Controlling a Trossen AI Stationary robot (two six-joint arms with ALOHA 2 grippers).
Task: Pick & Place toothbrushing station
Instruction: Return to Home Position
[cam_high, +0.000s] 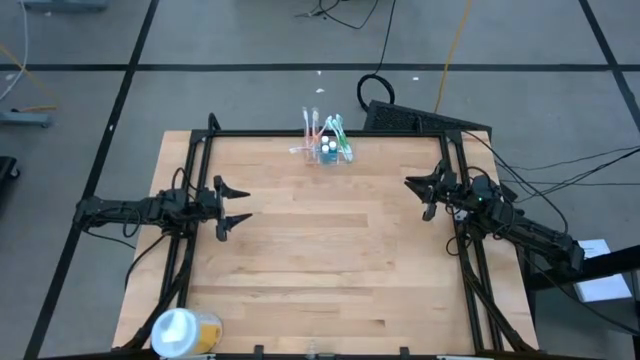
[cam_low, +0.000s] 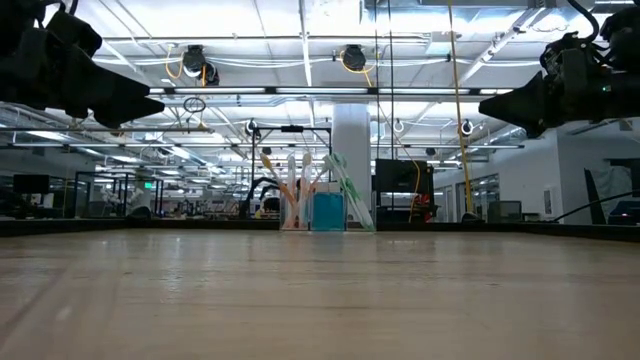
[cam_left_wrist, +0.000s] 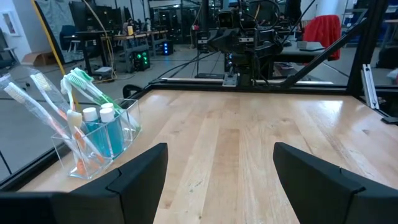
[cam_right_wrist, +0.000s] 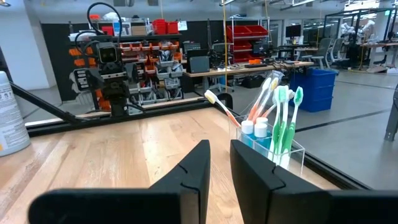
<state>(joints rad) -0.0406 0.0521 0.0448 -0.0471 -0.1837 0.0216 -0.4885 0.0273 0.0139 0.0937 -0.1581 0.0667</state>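
Note:
The toothbrushing station (cam_high: 325, 148) is a small clear holder with several toothbrushes and blue, white-capped bottles standing in it. Its base rests on the wooden table close to the far edge, near the middle; it also shows in the low view (cam_low: 315, 205) and both wrist views (cam_left_wrist: 99, 140) (cam_right_wrist: 270, 140). My left gripper (cam_high: 245, 203) hovers above the table's left side, level, wide open and empty (cam_left_wrist: 221, 180). My right gripper (cam_high: 413, 186) hovers above the right side, aimed toward the station, with only a narrow gap between its empty fingers (cam_right_wrist: 219, 168).
A round white-and-yellow tub (cam_high: 182, 330) lies at the table's near left corner. A black frame (cam_high: 330, 133) runs along the far edge and down both sides. Bare wood (cam_high: 330, 250) spreads between the two arms.

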